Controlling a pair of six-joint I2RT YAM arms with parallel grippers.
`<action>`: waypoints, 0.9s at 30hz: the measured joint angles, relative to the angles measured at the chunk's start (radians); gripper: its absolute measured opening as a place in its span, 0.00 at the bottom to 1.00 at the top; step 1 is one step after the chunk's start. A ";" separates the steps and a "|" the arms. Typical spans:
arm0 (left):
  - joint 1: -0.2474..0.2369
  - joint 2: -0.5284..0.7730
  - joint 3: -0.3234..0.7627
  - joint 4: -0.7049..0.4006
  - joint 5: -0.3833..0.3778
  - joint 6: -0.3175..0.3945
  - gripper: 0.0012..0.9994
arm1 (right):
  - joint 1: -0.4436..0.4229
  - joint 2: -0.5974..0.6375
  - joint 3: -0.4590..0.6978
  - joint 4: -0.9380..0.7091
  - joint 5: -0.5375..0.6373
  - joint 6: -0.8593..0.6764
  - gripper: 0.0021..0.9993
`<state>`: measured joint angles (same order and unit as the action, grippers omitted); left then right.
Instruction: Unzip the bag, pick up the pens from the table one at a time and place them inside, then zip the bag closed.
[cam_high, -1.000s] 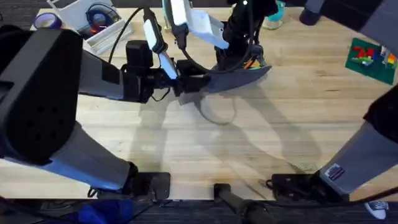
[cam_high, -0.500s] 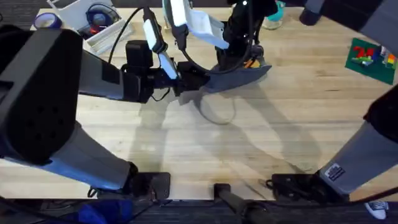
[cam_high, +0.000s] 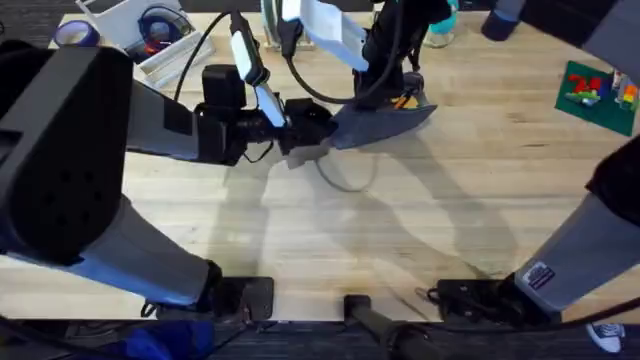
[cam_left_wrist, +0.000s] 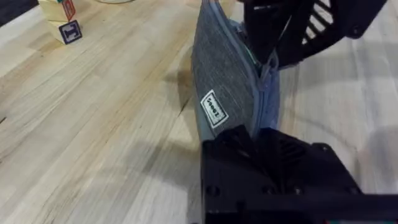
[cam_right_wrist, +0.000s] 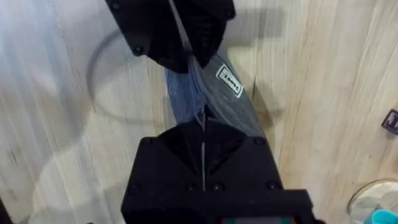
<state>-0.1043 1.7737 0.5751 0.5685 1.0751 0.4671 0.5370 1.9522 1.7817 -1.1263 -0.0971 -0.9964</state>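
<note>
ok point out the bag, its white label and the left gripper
bag (cam_left_wrist: 227, 81): left wrist view, on its grey fabric side
white label (cam_left_wrist: 212, 107): left wrist view, middle of the tag
left gripper (cam_high: 308, 125): overhead view, at the fingertips clamping the bag's end

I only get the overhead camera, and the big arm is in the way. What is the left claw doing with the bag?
Observer: In the left wrist view, the left gripper is shut on one end of the bag, which stands on edge with its zipper on top.
Operator: And the other claw?
Observer: In the right wrist view, the right gripper is pinched shut on the bag along the zipper line, opposite the left one.
Operator: Is anything written on the bag?
Observer: A small white label sits on the grey side, but its print is too small to read.
</note>
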 joint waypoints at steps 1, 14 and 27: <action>0.000 0.000 0.000 0.000 0.000 0.000 0.04 | -0.001 0.000 0.000 0.000 0.001 0.010 0.03; 0.000 0.000 0.000 -0.001 0.000 0.000 0.04 | -0.029 0.000 0.017 -0.021 0.029 0.129 0.03; 0.000 0.000 0.000 -0.004 0.001 0.000 0.04 | -0.087 0.000 0.018 -0.077 0.016 0.175 0.03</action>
<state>-0.1043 1.7737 0.5751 0.5648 1.0763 0.4671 0.4496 1.9518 1.8000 -1.2034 -0.0814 -0.8215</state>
